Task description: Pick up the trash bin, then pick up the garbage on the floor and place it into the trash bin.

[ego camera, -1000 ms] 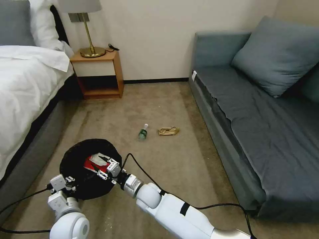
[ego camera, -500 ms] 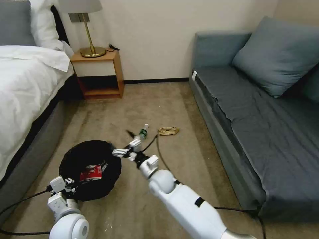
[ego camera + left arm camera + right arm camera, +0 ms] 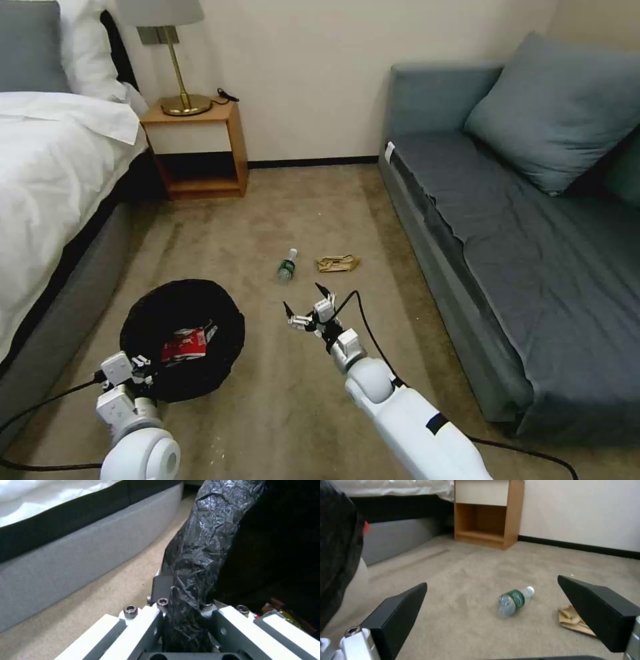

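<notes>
The trash bin [image 3: 167, 290], round with a black bag liner, sits on the carpet at the near left. My left gripper [image 3: 137, 365] is shut on its near rim, and the liner [image 3: 206, 542] is pinched between the jaws of that gripper [image 3: 183, 605]. A red-and-white wrapper [image 3: 185, 343] lies inside the bin. My right gripper [image 3: 308, 303] hovers open and empty over the carpet, right of the bin and short of the bottle [image 3: 287, 265]. The clear, green-labelled bottle [image 3: 513, 600] lies on its side ahead of the open gripper [image 3: 491, 581]. The tan paper bag [image 3: 338, 263] lies just right of it.
A bed [image 3: 53, 173] runs along the left and a grey sofa [image 3: 507, 220] along the right. A wooden nightstand [image 3: 200, 143] with a lamp stands against the far wall. Open carpet lies between them. Black cables trail from both arms.
The right gripper let go of the red-and-white wrapper, which now lies in the bin. It left the bin and swung right and forward toward the bottle. The left arm stayed put.
</notes>
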{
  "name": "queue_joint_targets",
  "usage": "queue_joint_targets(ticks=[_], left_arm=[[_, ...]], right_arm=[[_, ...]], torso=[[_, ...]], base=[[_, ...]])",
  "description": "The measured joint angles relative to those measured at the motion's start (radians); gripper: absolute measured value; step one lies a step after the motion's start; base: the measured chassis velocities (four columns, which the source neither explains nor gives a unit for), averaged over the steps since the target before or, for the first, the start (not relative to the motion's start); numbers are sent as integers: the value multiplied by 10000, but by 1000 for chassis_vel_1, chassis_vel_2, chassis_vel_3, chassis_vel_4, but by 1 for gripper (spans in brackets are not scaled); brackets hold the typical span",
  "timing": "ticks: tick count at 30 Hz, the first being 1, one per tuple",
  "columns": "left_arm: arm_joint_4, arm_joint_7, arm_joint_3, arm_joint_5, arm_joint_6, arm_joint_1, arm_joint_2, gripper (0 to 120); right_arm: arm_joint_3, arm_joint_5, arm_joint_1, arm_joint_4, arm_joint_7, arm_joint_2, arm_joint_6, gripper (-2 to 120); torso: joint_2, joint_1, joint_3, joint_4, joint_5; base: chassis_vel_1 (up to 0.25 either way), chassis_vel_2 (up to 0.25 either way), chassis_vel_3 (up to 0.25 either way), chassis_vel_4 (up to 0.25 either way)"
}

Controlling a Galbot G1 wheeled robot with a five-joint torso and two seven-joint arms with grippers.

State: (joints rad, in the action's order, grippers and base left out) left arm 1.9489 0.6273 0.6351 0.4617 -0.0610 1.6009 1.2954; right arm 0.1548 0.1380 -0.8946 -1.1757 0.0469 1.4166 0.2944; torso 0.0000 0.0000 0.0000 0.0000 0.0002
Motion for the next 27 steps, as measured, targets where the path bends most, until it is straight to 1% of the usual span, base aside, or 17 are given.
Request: queue_joint_targets(ticks=[14,27], left_arm=[[71,17,76,-12,77,128,-49,1],[97,29,64,-34,77,126,-39,1]], right_arm=[[35,-101,33,184,30,76,89,100],[41,-250,26,405,30,215,244,100]], torso=[[1,0,0,0,-2],[1,0,0,0,-2]], base=[[-2,1,4,-3],[-77,70,72,-73]])
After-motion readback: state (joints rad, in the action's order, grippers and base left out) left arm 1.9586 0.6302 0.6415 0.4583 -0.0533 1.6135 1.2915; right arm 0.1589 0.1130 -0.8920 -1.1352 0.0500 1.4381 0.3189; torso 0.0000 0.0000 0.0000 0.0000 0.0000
